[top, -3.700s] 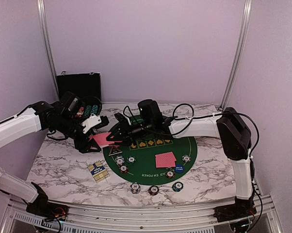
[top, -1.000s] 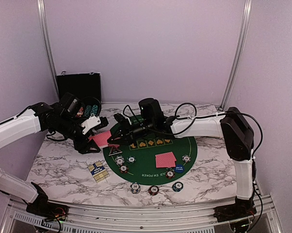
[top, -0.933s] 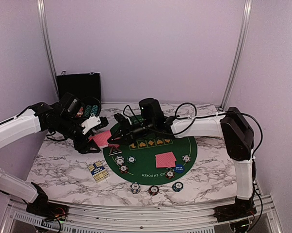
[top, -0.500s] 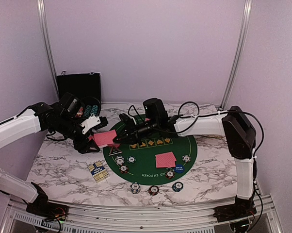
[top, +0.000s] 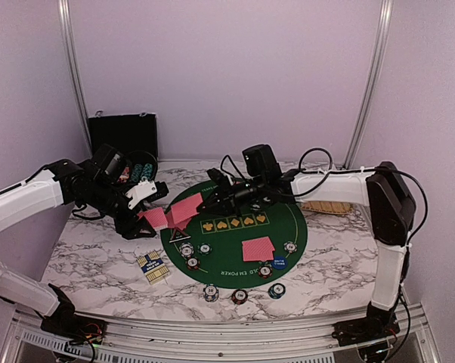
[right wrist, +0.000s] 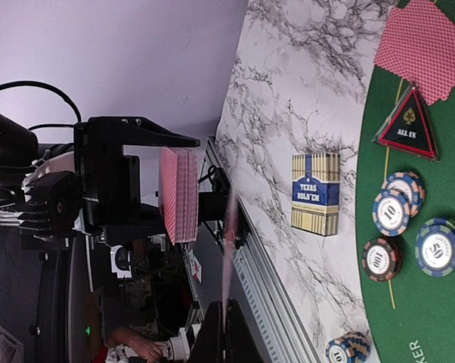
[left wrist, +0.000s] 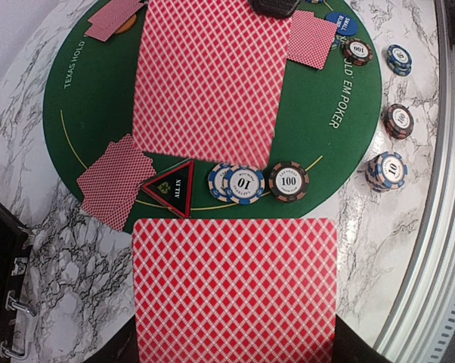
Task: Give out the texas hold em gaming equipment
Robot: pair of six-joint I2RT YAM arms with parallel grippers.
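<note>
I clamp my left gripper [top: 146, 215] on the deck of red-backed cards [left wrist: 235, 291], level at the green mat's [top: 221, 242] nine o'clock edge so singles slide off, while my right gripper [top: 210, 198] pinches one card [top: 186, 206] at ten o'clock, presumably bound for a player's spot.

A black hinged case [top: 123, 134] stands at the white marble tabletop's [top: 91, 261] back left corner; a tan woven tray [top: 329, 206] lies just right of the round green felt mat [top: 226, 240].
</note>
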